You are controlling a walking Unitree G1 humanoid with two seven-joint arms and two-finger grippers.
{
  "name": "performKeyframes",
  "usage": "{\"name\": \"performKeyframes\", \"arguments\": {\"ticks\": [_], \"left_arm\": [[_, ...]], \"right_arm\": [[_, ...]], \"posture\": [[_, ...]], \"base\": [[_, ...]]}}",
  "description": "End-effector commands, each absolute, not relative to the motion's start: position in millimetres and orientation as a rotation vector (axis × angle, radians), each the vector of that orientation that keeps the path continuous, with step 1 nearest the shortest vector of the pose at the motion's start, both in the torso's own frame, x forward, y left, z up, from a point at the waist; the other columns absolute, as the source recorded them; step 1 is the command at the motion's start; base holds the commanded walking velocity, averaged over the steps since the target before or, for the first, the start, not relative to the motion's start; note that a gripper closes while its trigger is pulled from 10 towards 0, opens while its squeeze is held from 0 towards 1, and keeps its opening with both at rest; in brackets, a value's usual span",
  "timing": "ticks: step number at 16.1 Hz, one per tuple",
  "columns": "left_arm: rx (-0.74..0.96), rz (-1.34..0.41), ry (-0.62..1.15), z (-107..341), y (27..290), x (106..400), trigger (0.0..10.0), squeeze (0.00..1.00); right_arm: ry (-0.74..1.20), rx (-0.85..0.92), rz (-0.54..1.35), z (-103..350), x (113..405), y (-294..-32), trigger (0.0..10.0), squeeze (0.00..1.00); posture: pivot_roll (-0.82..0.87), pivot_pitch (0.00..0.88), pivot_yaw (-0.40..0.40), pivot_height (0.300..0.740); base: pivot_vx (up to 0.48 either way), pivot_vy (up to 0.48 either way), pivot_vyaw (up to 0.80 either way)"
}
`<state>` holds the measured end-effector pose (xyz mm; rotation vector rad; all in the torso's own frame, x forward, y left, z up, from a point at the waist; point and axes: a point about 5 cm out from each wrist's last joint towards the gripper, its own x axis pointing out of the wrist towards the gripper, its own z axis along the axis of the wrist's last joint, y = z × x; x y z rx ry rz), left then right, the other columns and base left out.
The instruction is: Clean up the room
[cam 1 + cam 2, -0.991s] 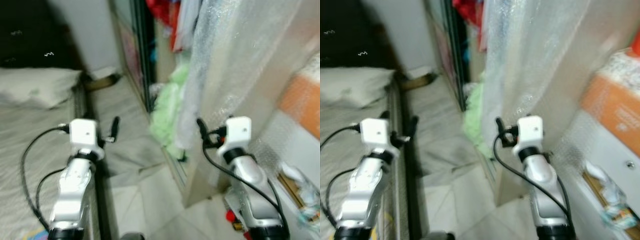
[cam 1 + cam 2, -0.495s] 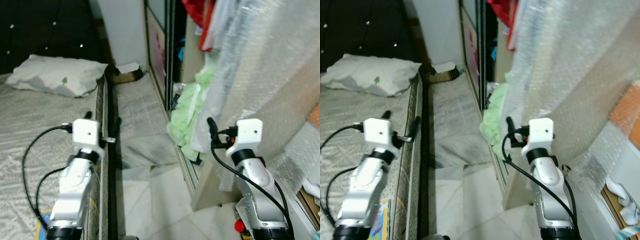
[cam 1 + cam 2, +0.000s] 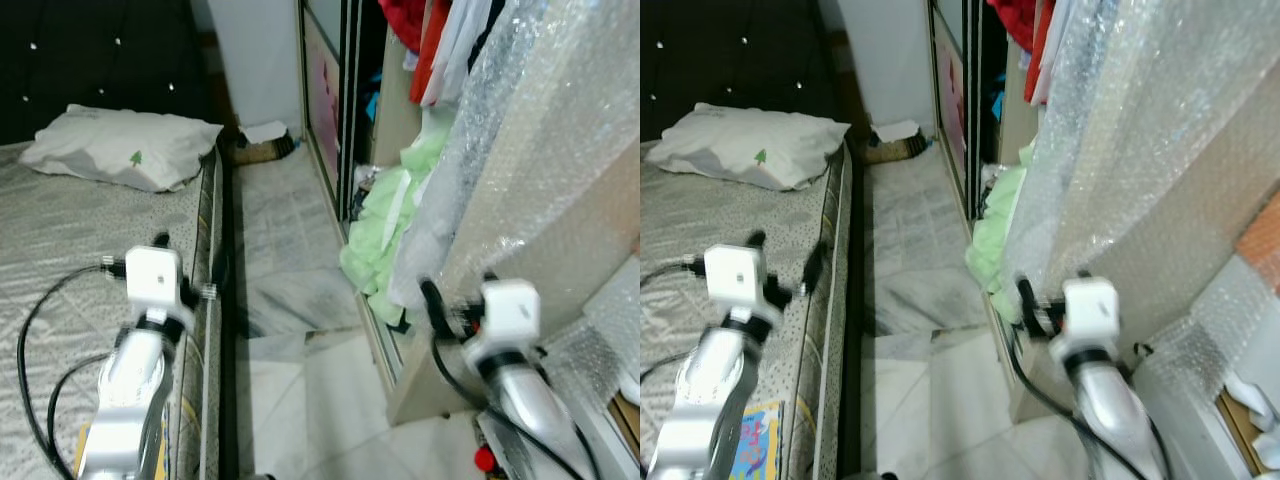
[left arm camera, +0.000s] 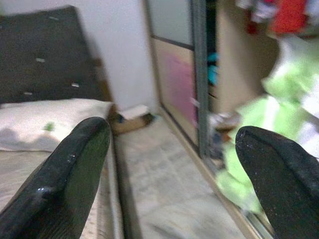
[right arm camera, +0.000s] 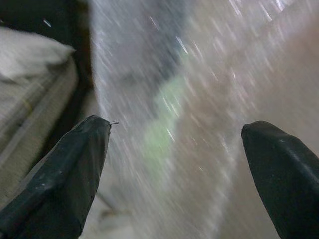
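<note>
A heap of light green clothes [image 3: 385, 225] spills out of the open wardrobe [image 3: 345, 90] onto the floor. A white pillow [image 3: 120, 145] lies on the grey bed [image 3: 60, 230] to the left. My left gripper [image 3: 190, 258] is held over the bed's edge, open and empty. In the left wrist view its fingers [image 4: 70, 169] stand wide apart, facing the wardrobe door. My right gripper [image 3: 455, 290] hangs in front of the bubble-wrapped panel [image 3: 540, 150], close to the green clothes, open and empty. Its fingertips [image 5: 75, 169] are far apart.
A narrow tiled aisle [image 3: 290, 300] runs between bed and wardrobe, with a small box and paper [image 3: 262, 140] at its far end. Red and white garments [image 3: 425, 40] hang in the wardrobe. A colourful flat item [image 3: 755, 440] lies on the bed. More bubble wrap [image 3: 1210, 340] stands at the right.
The camera has swung left and steadied, so more of the bed and pillow shows. Both arms sit lower in the picture and the right one is blurred. Both grippers stay open.
</note>
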<state>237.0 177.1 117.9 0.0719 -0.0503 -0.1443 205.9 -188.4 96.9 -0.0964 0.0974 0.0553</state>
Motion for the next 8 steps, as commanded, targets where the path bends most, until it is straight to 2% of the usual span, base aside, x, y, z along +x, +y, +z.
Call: {"name": "performKeyframes", "arguments": {"ticks": [1,4,6,8], "left_arm": [[0.094,-0.177,-0.053,122.7,176.5,228.9,10.0,0.0],[0.109,-0.169,0.02,111.3,188.0,214.2,10.0,0.0],[0.093,-0.153,0.022,111.4,188.6,220.0,10.0,0.0],[0.097,-0.16,0.005,115.1,185.2,223.1,10.0,0.0]], "right_arm": [[0.079,-0.113,0.04,102.7,201.7,-192.2,10.0,0.0],[0.131,-0.158,0.004,97.7,186.4,-201.4,10.0,0.0],[0.278,-0.211,-0.212,71.5,175.6,-244.0,10.0,0.0],[0.478,-0.158,-0.357,31.4,161.5,-277.6,10.0,0.0]], "posture": [[-0.05,0.0,0.027,0.74],[-0.06,0.0,0.027,0.74],[-0.06,0.0,0.019,0.74],[-0.05,0.0,0.017,0.74]], "base": [[0.0,0.0,0.0],[0.0,0.0,0.0],[0.0,0.0,0.0],[0.0,0.0,0.0]]}}
